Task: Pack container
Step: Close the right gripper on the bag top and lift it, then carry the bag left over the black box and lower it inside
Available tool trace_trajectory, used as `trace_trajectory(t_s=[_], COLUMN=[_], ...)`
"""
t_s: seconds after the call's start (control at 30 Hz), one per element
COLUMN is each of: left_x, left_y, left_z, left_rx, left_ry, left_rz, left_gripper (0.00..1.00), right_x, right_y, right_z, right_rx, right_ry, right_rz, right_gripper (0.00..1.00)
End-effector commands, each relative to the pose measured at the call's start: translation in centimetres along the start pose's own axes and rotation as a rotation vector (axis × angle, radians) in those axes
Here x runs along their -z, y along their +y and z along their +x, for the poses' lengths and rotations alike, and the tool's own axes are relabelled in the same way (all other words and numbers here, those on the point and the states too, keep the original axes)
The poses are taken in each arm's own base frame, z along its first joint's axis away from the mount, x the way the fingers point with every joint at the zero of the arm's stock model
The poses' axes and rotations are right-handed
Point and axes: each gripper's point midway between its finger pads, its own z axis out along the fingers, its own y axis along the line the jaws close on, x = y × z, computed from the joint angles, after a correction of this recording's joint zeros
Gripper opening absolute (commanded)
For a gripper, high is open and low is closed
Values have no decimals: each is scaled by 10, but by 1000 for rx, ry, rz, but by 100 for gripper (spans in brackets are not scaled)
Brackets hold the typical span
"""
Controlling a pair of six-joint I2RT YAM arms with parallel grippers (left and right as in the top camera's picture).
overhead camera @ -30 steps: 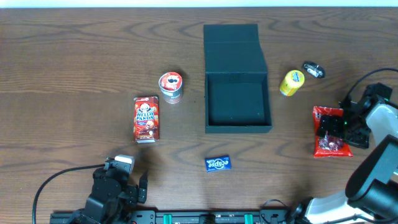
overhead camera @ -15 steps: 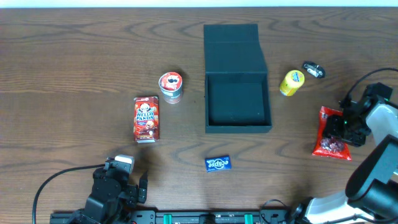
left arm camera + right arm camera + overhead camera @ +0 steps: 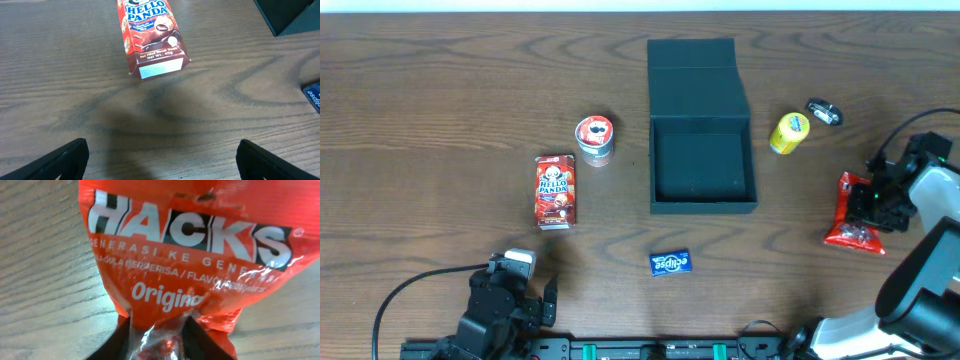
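Pinching the red candy bag [image 3: 853,218], the right gripper [image 3: 873,203] stands at the right edge of the table [image 3: 440,100]. In the right wrist view its gripper [image 3: 157,341] is clamped on the bag [image 3: 185,255]; the foil is squeezed narrow between the two dark fingers [image 3: 114,345], and the word HACKS stands just beyond them. I cannot tell if the bag rests on the wood or is a little lifted.

The container [image 3: 703,206] lies to the left of this gripper, well apart from it, with its lid [image 3: 692,65] folded back flat on the far side. A yellow tub [image 3: 788,132] is between the container and the gripper, a bit farther away, and a small dark and silver thing [image 3: 824,112] is just beside the tub.

The left gripper [image 3: 510,292] is near the front edge of the table, and in the left wrist view its gripper [image 3: 160,165] has the fingers [image 3: 65,159] wide apart with nothing between them. Straight ahead of it lies a red biscuit box [image 3: 556,191] [image 3: 150,35], flat on the wood. A small round can [image 3: 594,138] stands beyond this box, slightly to the right. A blue gum pack [image 3: 670,263] [image 3: 314,96] lies to the right of the left gripper, and the container is beyond that pack.
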Motion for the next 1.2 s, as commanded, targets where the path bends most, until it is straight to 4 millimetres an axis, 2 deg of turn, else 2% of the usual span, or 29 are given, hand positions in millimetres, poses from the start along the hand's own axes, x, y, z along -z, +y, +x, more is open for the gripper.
trace_trajectory(t_s=[0.0,0.1,0.23,0.67,0.77,0.9,1.07,1.17], left_x=[-6,-6,-6,-6,-6,-6,-6,-6], left_y=[4,4,4,4,4,4,4,4], left_z=[16,16,16,16,16,16,16,16], left_rx=[6,6,6,6,6,6,6,6], left_ry=[55,55,55,55,55,54,55,55], left_rz=[-20,-20,-20,-20,-20,-20,-20,-20], left_gripper=[95,95,95,95,95,95,95,95], right_x=[0,0,0,0,6,28,75,110], right_y=[-1,-1,-1,-1,-1,3,18,37], right_z=[-3,-3,-3,-3,-8,-18,-37,-46], right_rx=[-7,-8,-16,-19,-66,-66,-55,-24], right_ry=[-6,-7,-7,-8,-17,-21,-88,-165], right_rz=[-3,-3,-3,-3,-5,-40,-120,-186], right_gripper=[24,21,1,1,1,1,1,1])
